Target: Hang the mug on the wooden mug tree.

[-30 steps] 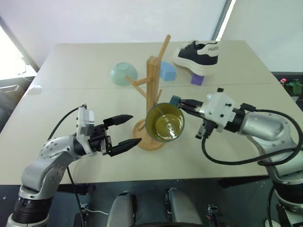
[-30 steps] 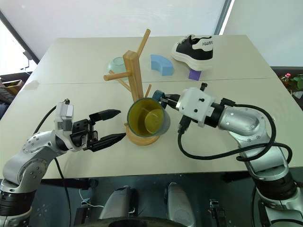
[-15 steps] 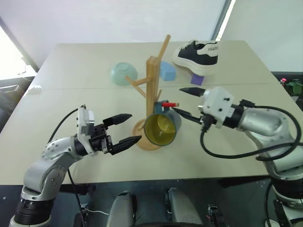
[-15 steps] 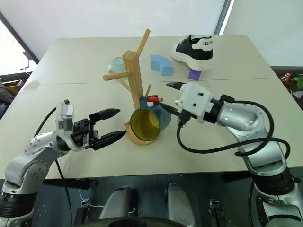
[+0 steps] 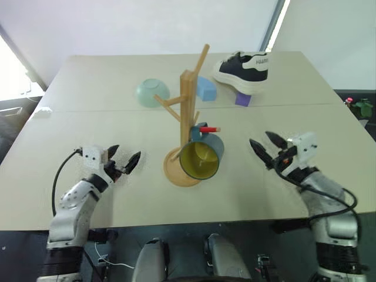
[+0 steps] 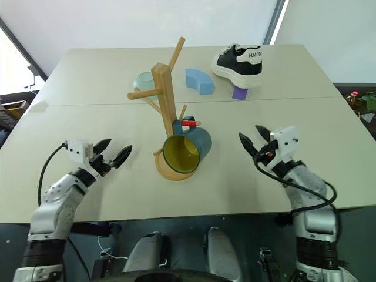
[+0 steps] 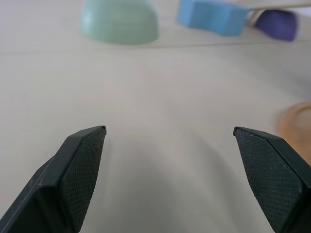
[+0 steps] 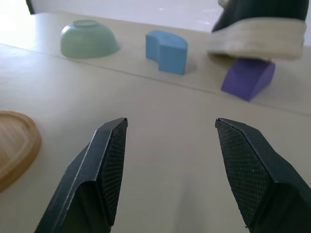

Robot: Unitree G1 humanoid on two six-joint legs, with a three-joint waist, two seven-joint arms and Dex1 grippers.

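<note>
Two grippers, both empty, over one wide beige table (image 5: 88,76). On it: black-and-white sneaker (image 5: 245,69) at about one o'clock from centre, heel propped on purple block (image 5: 242,98). Next, wooden mug tree (image 5: 189,126) at table centre, upright on round disc base, pegs angled out from post. Mug (image 5: 202,156) hanging by loop handle on low peg with red tip, at five o'clock from post, tilted so yellow-olive inside faces camera, rim over near edge of disc base. Pale green bowl (image 5: 153,93), upside down, at eleven o'clock from tree; blue curved block (image 5: 205,88) just past post at one o'clock, between bowl and sneaker.

Left gripper (image 5: 122,162) at eight o'clock from tree, well apart from base, fingers (image 7: 80,165) spread wide, nothing between, bare tabletop showing in gap; touching nothing visible. Right gripper (image 5: 267,146) at four o'clock from tree, well apart from mug, fingers (image 8: 107,162) part open, nothing held, bare table between pads. Both pointing roughly toward far side of table.
</note>
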